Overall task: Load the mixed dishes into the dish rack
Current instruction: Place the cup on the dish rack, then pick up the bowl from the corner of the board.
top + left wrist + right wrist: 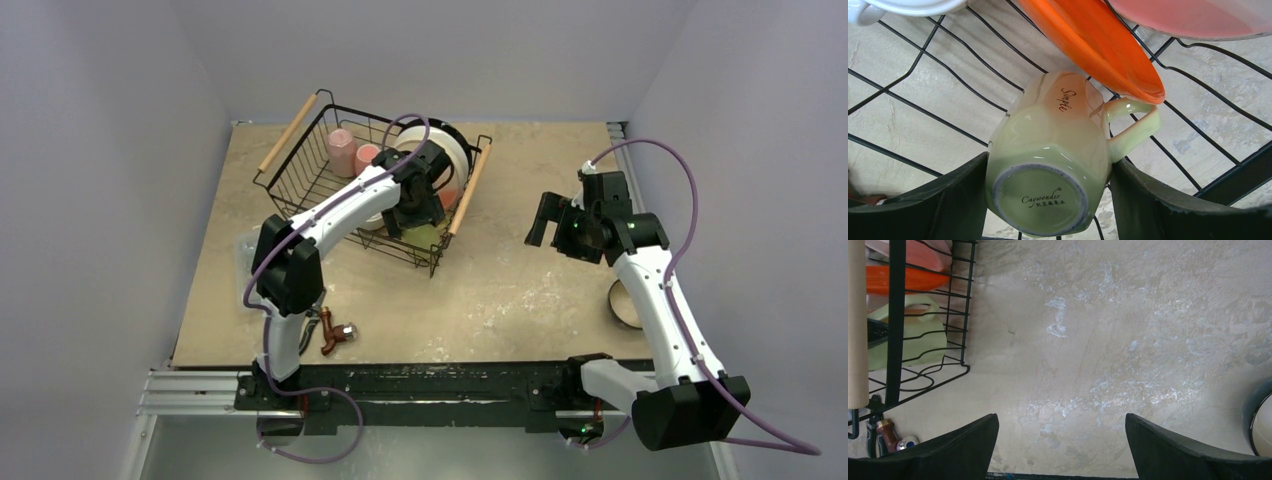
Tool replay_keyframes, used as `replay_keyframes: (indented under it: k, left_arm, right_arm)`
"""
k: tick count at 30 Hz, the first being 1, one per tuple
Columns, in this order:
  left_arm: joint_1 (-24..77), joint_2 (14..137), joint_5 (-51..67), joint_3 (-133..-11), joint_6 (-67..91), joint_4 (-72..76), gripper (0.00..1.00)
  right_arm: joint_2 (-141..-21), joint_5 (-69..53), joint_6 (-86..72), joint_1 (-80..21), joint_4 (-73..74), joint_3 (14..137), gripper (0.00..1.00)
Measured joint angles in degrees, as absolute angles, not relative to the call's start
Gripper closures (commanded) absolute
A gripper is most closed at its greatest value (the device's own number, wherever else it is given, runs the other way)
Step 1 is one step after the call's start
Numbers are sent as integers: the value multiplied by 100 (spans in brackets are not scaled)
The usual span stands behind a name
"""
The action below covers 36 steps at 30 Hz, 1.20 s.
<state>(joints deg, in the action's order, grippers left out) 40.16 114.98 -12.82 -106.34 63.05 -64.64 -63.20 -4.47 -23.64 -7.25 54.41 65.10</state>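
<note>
Red-handled tool (337,334) on table (500,290)

Two white-and-black arms.
Left arm (335,210) and right arm (655,295): white links, black joints, dark fingers (1173,450), looping purple cables (690,190).

The dish rack (300,170) is crowded at right; open surface (500,290) beside it.
Inside, the red plate (1088,45) leans close over the yellow-green mug (1048,160) (handle just under its rim); pink mugs (345,152) block the far side; bare surface runs right to the dark bowl (624,305).
</note>
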Motion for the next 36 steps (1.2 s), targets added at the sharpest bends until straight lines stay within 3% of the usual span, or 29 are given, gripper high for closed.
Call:
replay_keyframes:
  k: [7,9,26,36]
  left_arm:
    - [4032,11502,-1286,-10652,6300,-6493,7]
    - [4027,11504,-1247,-10663,6285,-6451,2]
    - [4014,11360,-762,-10739,6093,-6506,0]
    - [3293,9548,-443,-10639,4816,-6619,1]
  right_arm:
    - [-6320,-447,-2383,-725,5437,6434,1]
    - [-6320,-447,-2397,-725,5437,6423,1]
    - [-6326,-395,-2399,-740,5398,6420,1]
    - [-6462,145,-2467,-744,5210,6420,1]
